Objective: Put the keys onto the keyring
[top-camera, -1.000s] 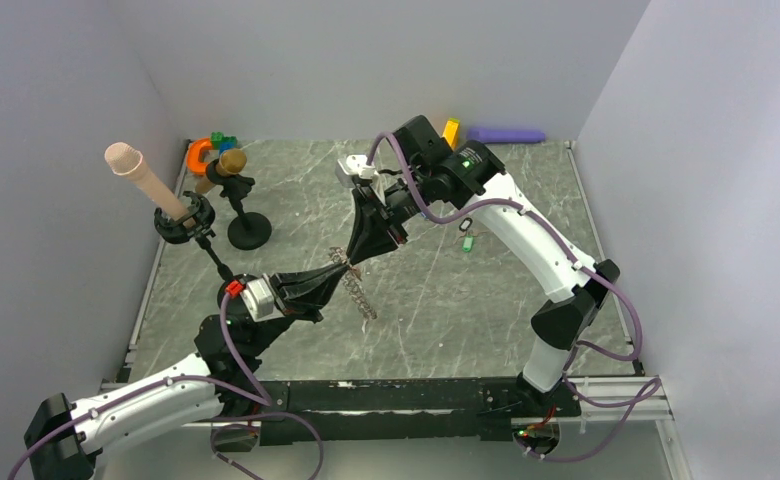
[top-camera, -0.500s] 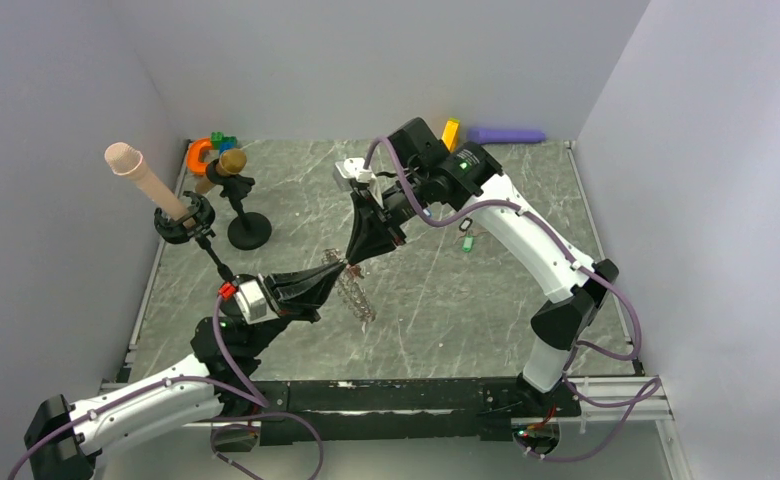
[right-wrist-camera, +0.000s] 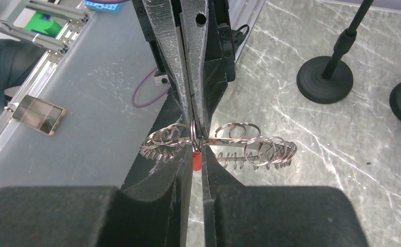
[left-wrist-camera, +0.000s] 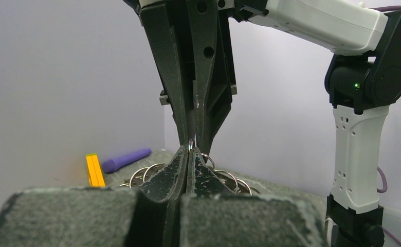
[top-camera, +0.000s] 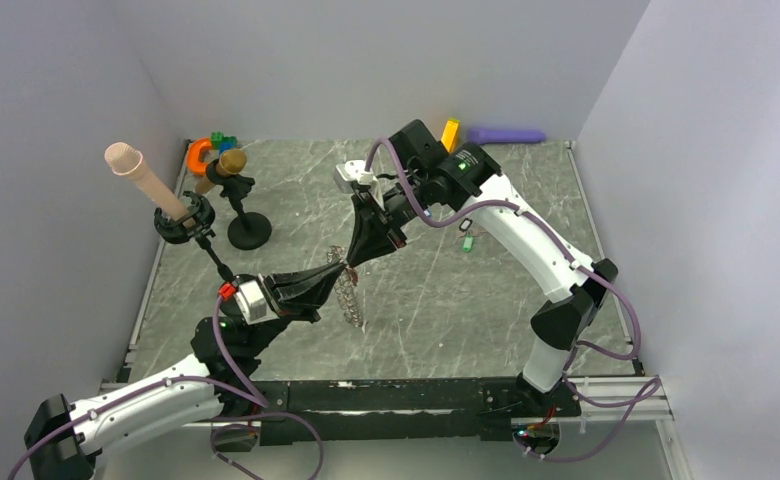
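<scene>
Near mid-worktop, just left of centre: keyring held up where the two hands meet tip to tip. Left hand angled in from the near left, clenched, pads pressed flat together on one ring of the chain. Right hand slanting down from the far right, nearly closed with only a thin slit between the fingers, pinching the red key at that same ring.

From above, long axis of the keyring running from the grip toward the near edge, slightly rightward, drooping. From the right wrist, strung crosswise, loops bunched on either side of the fingers. Hard to tell whether the low end touches the surface. Most of the red key hidden between the fingers, only a small sliver showing, long axis along the slit.

Further back, right of the hands: green key on the worktop, well apart, too small to read its heading. Left at about that depth, a black stand base. At the far edge, orange block beside purple cylinder.
</scene>
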